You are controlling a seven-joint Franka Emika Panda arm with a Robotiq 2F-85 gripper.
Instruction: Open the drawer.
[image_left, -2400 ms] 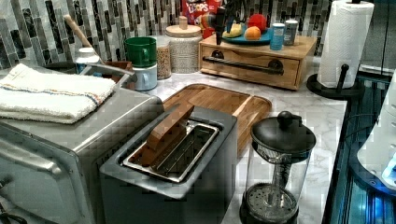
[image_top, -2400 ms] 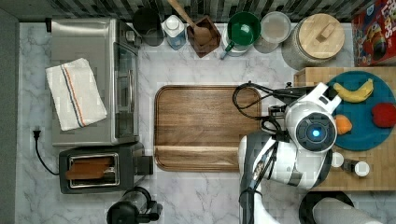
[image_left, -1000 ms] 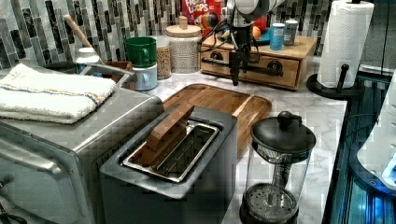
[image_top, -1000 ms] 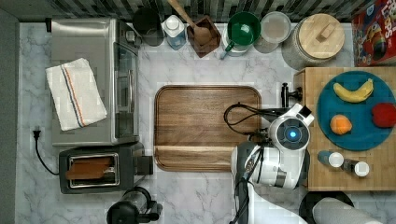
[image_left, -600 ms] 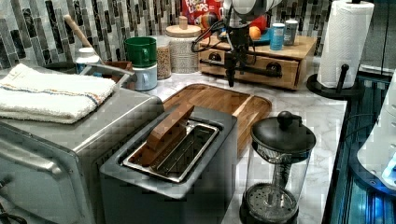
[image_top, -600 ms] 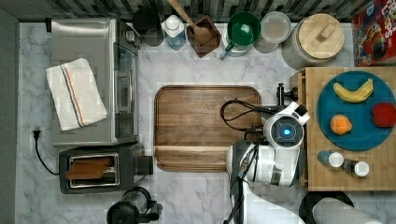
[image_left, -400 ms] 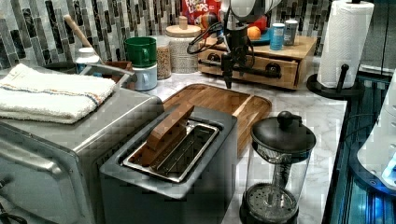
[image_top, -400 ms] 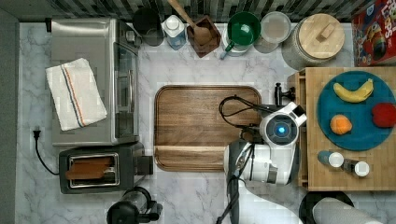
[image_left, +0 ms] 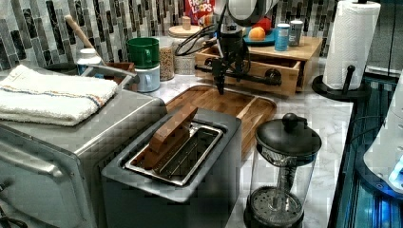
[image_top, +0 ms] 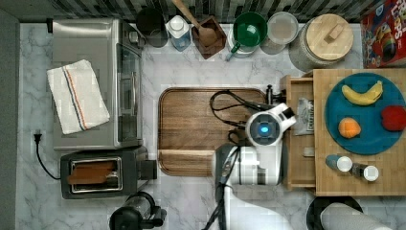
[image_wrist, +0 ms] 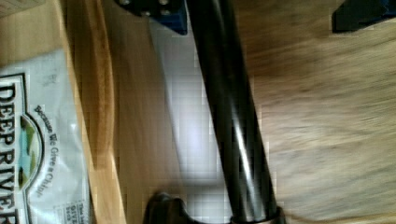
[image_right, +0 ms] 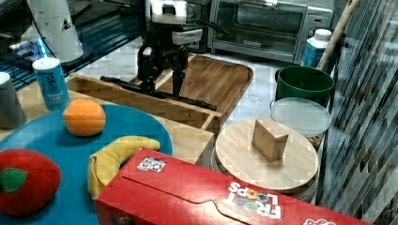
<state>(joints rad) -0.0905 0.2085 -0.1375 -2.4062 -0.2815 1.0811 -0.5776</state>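
The light-wood drawer point(image_top: 299, 163) is slid partway out of its box, toward the dark walnut tray point(image_top: 191, 124) at the top view's left. A chips bag point(image_top: 304, 115) lies inside it. The long black bar handle point(image_right: 197, 102) runs across the drawer's front. My gripper point(image_right: 161, 86) hangs over the handle, open, one finger on each side of the bar. In the wrist view the handle point(image_wrist: 233, 130) passes between the fingers, close to the blue pad point(image_wrist: 163, 14) on the drawer side. In the left view my gripper point(image_left: 228, 78) stands just in front of the drawer front point(image_left: 280, 76).
On the box top sits a blue plate point(image_top: 368, 139) with a banana, an orange and an apple, beside two small shakers point(image_top: 337, 163). Jars, a green mug point(image_top: 249, 28) and a cereal box line the back. A toaster oven point(image_top: 91, 81), a toaster point(image_top: 95, 172) and a paper towel roll point(image_left: 349, 42) stand around.
My arm came off the box top, dropped to the handle and moved toward the top view's left. The drawer slid out with it, and its inside and the chips bag now show.
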